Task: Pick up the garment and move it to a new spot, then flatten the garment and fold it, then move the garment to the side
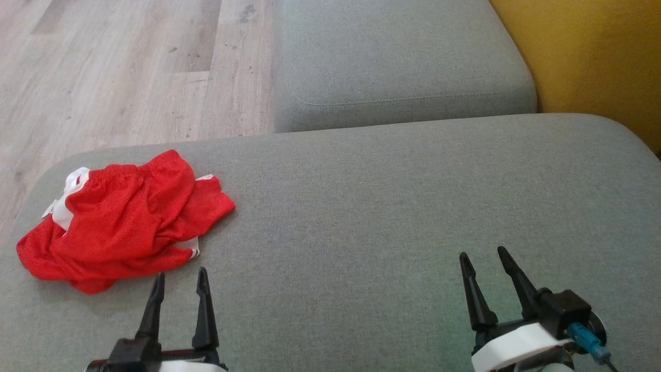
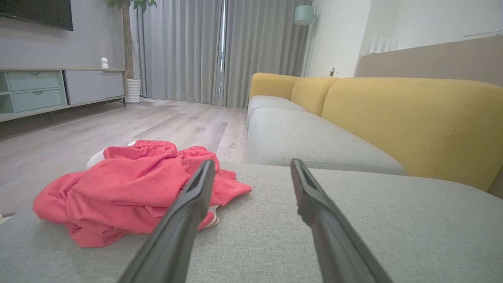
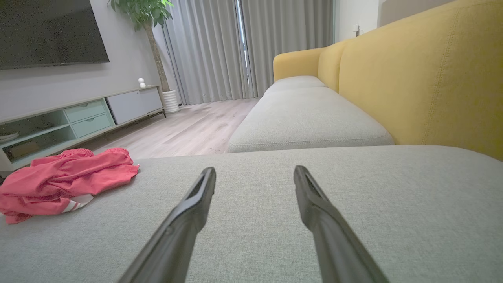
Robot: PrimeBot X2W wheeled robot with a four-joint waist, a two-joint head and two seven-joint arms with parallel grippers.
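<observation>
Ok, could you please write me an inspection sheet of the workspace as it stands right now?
Surface: grey sofa cushion, smooth fabric.
Job's things: red garment with white trim, crumpled in a heap at the cushion's left end, not yet flattened or folded.
Clutter: nothing seen.
Grippers: left gripper open, holding nothing, close by the garment's near edge; contact cannot be told. Right gripper open, over bare cushion, well apart from the garment.
Cables: blue connector with a thin dark lead at the right wrist.
Surroundings: wood floor, second grey cushion, yellow backrest, TV cabinet, curtains.
</observation>
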